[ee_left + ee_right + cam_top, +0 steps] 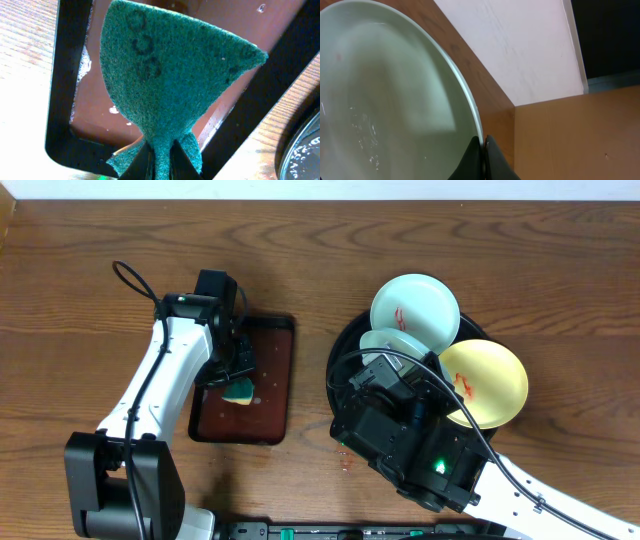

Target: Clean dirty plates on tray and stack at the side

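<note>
left end effector (160, 161) is clamped tight on the narrow end of a green sponge (170, 75), which fans out above a brown rectangular tray (272, 370) on the left of the desk (80, 260); the tray's floor looks wet. right end effector (482, 152) is closed, pinching the rim of a pale plate (385, 100), tilted, with water drops on its face. that plate sits over the round black tray (342, 348). a second pale plate (415, 310) lies at the tray's far edge and a yellow plate (485, 383) at its right edge, each with a red smear.
</note>
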`<state>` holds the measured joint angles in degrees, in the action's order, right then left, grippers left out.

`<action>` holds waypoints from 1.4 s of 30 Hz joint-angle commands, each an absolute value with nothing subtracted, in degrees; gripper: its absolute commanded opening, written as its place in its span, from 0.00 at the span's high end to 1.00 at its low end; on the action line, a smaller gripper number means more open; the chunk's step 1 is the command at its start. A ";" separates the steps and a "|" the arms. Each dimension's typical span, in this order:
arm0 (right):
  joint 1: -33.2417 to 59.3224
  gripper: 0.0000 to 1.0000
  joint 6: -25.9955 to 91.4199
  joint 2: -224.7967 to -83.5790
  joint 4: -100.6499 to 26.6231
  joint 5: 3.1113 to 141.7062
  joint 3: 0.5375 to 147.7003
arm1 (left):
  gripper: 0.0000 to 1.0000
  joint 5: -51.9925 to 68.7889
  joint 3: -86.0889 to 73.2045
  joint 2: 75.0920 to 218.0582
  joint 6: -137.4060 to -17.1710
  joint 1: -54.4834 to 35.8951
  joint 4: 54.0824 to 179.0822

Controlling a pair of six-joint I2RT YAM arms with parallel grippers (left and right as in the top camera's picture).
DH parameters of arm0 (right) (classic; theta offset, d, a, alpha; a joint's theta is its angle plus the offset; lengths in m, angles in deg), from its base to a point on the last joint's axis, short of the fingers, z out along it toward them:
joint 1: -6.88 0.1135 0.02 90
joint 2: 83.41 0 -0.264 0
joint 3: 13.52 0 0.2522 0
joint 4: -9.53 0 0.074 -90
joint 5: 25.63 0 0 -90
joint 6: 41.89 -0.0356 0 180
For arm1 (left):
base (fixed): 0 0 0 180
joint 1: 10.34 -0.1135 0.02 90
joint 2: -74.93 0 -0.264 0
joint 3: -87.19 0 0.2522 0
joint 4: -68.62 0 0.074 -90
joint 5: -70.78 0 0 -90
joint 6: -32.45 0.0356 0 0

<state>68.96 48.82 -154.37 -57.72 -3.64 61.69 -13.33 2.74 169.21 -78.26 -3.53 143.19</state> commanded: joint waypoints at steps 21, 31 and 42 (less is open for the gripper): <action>69.29 0.99 49.02 -153.81 -57.61 -6.29 63.14 | 0.92 -13.20 2.83 169.12 -77.47 -3.69 143.32; 69.29 0.99 49.02 -153.81 -57.64 -6.31 63.14 | 0.93 -13.20 2.83 169.10 -77.47 -3.69 143.37; 69.29 0.99 46.64 -153.81 -57.53 -3.84 63.14 | 0.92 -13.20 2.83 169.12 -77.45 -3.69 143.74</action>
<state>68.96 48.60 -154.37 -57.68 -3.51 61.69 -13.33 2.74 169.21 -78.26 -3.53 143.46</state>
